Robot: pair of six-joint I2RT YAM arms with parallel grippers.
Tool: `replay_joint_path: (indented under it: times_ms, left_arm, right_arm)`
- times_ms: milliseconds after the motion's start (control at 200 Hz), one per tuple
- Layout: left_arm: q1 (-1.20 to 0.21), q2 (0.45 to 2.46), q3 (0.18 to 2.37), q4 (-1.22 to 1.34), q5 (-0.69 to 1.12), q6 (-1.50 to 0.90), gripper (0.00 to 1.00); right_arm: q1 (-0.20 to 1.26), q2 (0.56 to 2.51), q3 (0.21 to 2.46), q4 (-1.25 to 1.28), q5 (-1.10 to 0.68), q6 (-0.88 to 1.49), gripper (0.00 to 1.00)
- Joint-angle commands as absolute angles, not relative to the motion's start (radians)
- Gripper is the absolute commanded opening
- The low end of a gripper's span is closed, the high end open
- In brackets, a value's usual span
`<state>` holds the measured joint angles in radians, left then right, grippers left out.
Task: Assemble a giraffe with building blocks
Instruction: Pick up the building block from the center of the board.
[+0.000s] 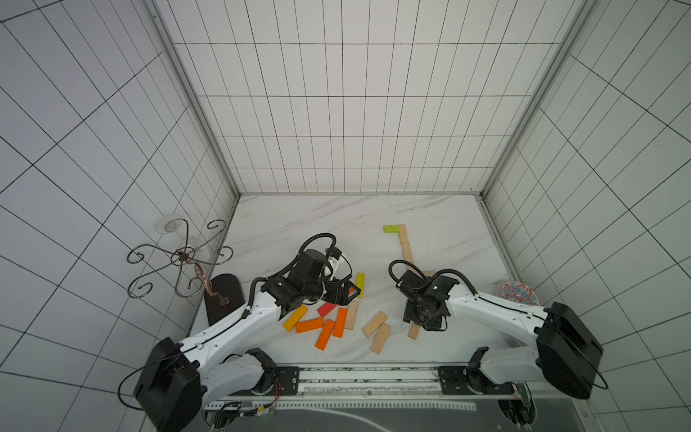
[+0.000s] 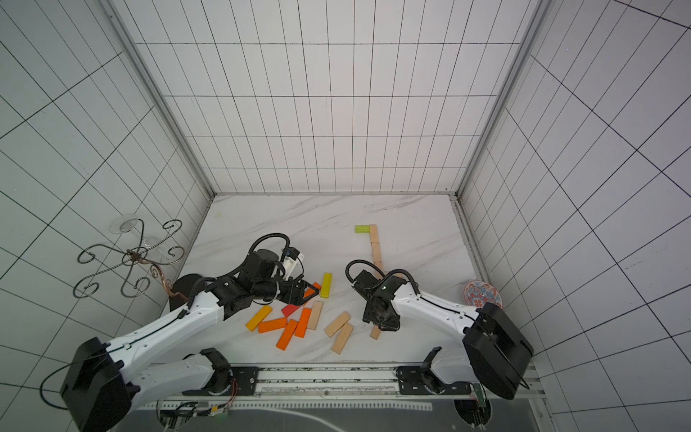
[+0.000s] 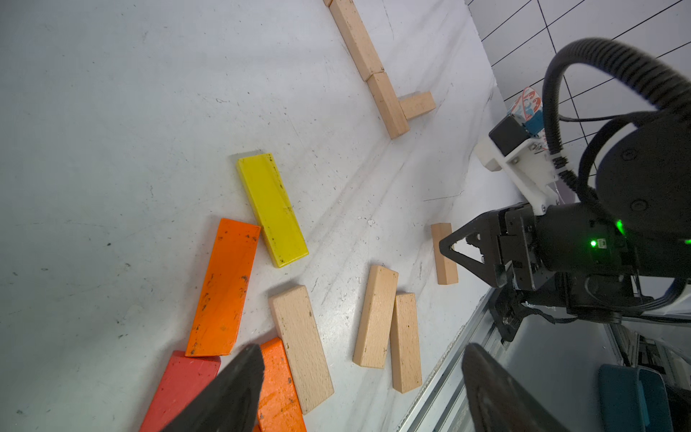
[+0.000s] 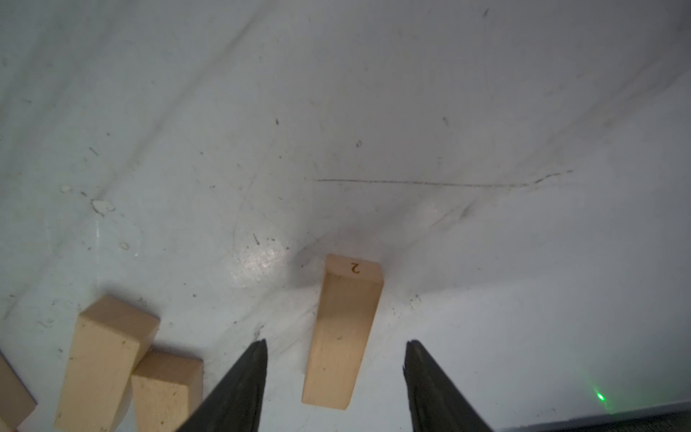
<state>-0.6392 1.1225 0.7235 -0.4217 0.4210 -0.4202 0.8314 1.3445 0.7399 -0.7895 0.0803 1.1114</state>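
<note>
The wooden block [image 4: 344, 336] bears a "2" on its end.

Twin arms, white shells on black joints.
We note the left white-shelled arm [image 1: 232, 329] and right white-shelled arm [image 1: 493, 308], black ribbed cable [image 1: 318, 236] looping at each wrist, a green indicator light [image 1: 435, 287], right gripper [image 4: 336, 342] with matte black wedge fingers [image 4: 243, 385].

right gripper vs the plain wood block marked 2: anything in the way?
Nothing visible. The right gripper has its jaws open on either side of the block marked 2, with bare table showing in both gaps. The nearest plain blocks lie off to one side, apart from it.
</note>
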Motion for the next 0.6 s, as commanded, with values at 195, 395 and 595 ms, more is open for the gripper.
replay_joint_path:
  times_ms: [195,395,595]
  left_arm:
    - [-0.647,1.148,0.709,-0.371,0.421,-0.433,0.83]
    - [-0.648,1.152,0.715,-0.364,0.423,-0.431,0.83]
    - [-0.649,1.16,0.728,-0.338,0.436,-0.442,0.83]
  right_arm:
    - [0.841,1.39,0.643,-0.709,0.063,1.176,0.48]
    - [0.839,1.388,0.626,-0.701,0.069,1.202,0.32]
    - [0.79,1.333,0.637,-0.718,0.072,1.209,0.12]
